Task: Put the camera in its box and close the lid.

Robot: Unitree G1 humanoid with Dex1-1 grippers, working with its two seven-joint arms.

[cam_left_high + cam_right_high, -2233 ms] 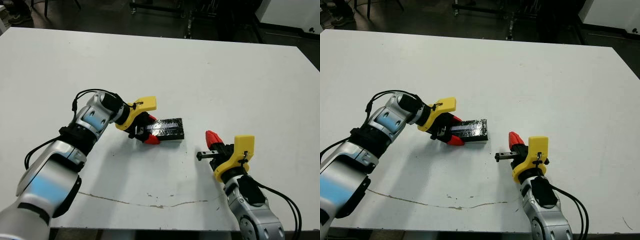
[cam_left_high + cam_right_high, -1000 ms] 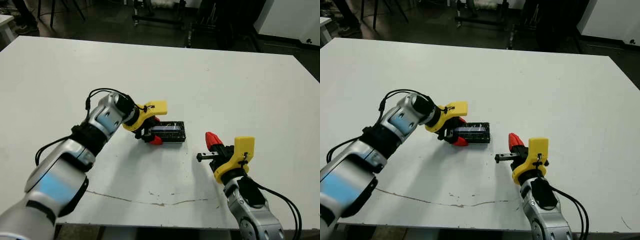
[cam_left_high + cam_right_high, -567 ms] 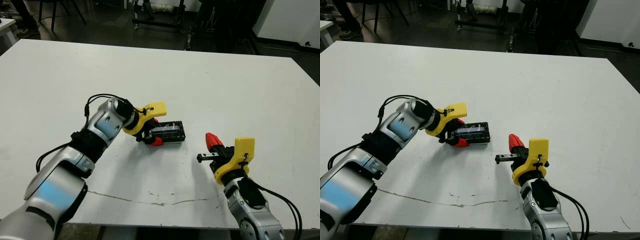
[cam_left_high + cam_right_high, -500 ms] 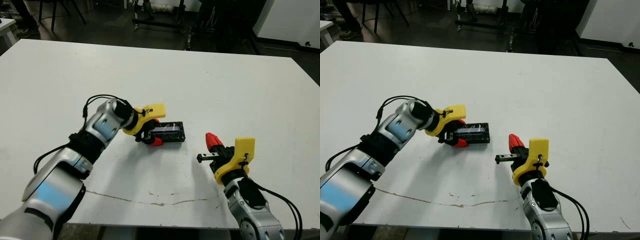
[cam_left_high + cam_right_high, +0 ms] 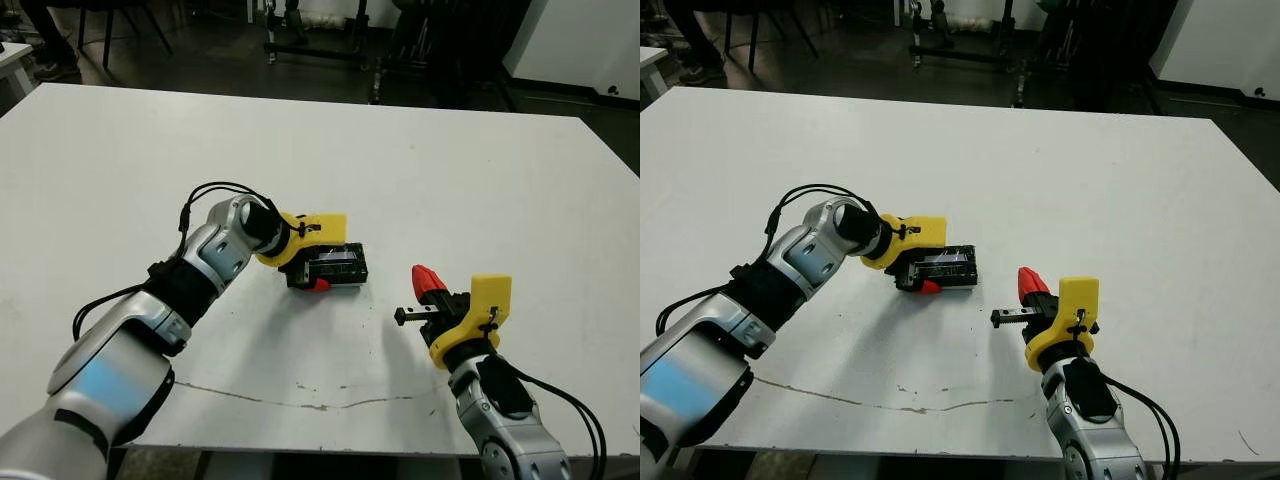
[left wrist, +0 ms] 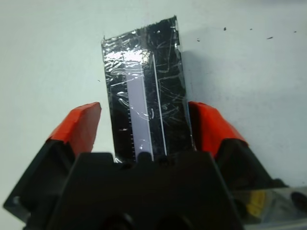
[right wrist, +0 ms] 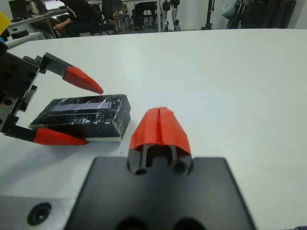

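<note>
Both head views look down and forward over the white table (image 5: 480, 150) from the robot's side, well back from the lid (image 5: 337, 266), which sits mid-picture. The left wrist view stares down at a slant at that lid (image 6: 144, 91) from very close. The right wrist view looks low across the table, sharing the lid (image 7: 86, 112) from farther off.

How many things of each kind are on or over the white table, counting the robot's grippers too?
Grippers: 2, left and right
Box: 1
Lid, on the box: 1
Total: 4
</note>
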